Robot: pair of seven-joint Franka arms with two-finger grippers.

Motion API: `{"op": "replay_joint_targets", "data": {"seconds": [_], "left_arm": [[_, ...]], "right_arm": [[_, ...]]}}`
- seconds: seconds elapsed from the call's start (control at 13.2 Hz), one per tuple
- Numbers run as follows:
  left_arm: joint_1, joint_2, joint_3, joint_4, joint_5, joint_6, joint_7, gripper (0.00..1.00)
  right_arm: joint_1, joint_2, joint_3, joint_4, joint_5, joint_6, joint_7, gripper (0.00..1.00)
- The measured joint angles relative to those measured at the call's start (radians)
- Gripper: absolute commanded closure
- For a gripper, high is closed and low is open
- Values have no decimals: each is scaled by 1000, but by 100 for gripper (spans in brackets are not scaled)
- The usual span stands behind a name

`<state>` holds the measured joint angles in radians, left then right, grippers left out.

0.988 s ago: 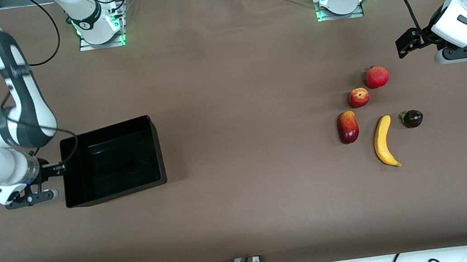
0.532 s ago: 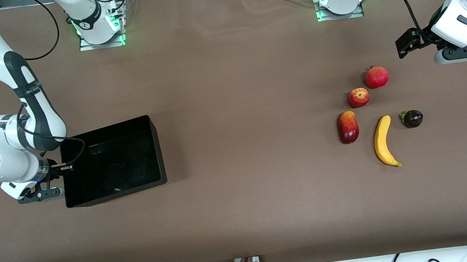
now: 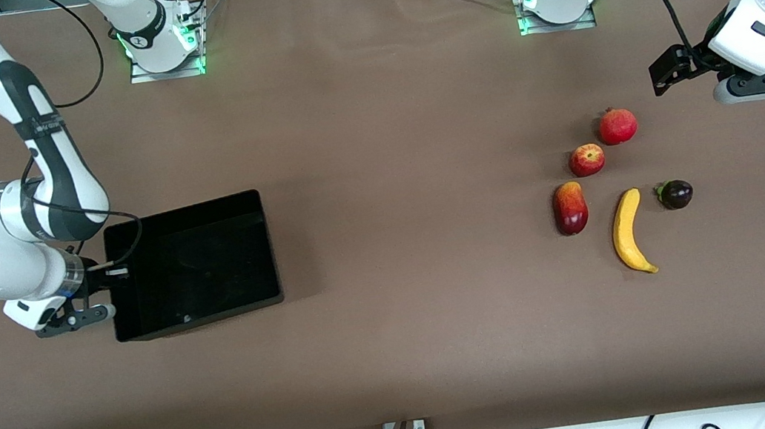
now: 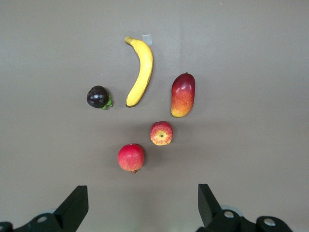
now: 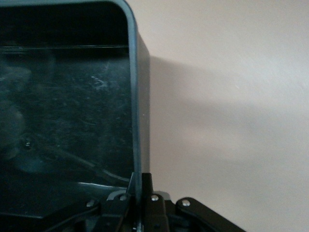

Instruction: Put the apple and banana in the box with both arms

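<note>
- While its fingers were clamped on the end wall of the box (image 3: 193, 266), the right gripper (image 3: 108, 277) sat low at the right arm's end of the table (image 3: 386, 132), the tray's black interior stretching away from it.
- The left gripper (image 4: 140, 205) hung spread wide and empty, waiting above the left arm's end of the table.
- Below it lay the apple (image 3: 587, 159), just beside a pomegranate (image 3: 618, 126).
- The banana (image 3: 629, 231) lay nearer the front camera, between a mango (image 3: 570, 207) and a dark mangosteen (image 3: 675, 193).
</note>
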<state>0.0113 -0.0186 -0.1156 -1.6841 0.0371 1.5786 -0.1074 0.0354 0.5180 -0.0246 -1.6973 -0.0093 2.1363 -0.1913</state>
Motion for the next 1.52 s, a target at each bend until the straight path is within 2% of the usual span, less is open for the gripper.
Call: {"op": "replay_joint_targets", "data": {"seconds": [0.3, 0.53, 0.68, 0.84, 0.99, 1.22, 1.29, 1.37, 1.52], "left_arm": [[0, 3, -1, 3, 0, 0, 0, 0], [0, 4, -1, 4, 0, 0, 0, 0], [0, 4, -1, 4, 0, -1, 0, 0], [0, 4, -1, 5, 0, -1, 0, 0], [0, 4, -1, 5, 0, -2, 0, 0], [0, 5, -1, 5, 0, -3, 0, 0], [0, 5, -1, 5, 0, -4, 0, 0], [0, 6, -1, 5, 0, -4, 0, 0], [0, 6, -1, 6, 0, -4, 0, 0]], "right_arm": [[210, 2, 12, 101, 27, -80, 244, 100], [366, 20, 15, 129, 134, -79, 441, 100], [468, 51, 16, 164, 186, -65, 571, 100], [558, 110, 16, 234, 199, -44, 713, 100], [617, 173, 16, 287, 200, -2, 802, 100], [653, 251, 14, 309, 200, 82, 846, 100], [658, 272, 14, 311, 200, 107, 848, 87], [662, 289, 14, 312, 200, 129, 849, 1], [667, 298, 11, 326, 200, 152, 849, 0]]}}
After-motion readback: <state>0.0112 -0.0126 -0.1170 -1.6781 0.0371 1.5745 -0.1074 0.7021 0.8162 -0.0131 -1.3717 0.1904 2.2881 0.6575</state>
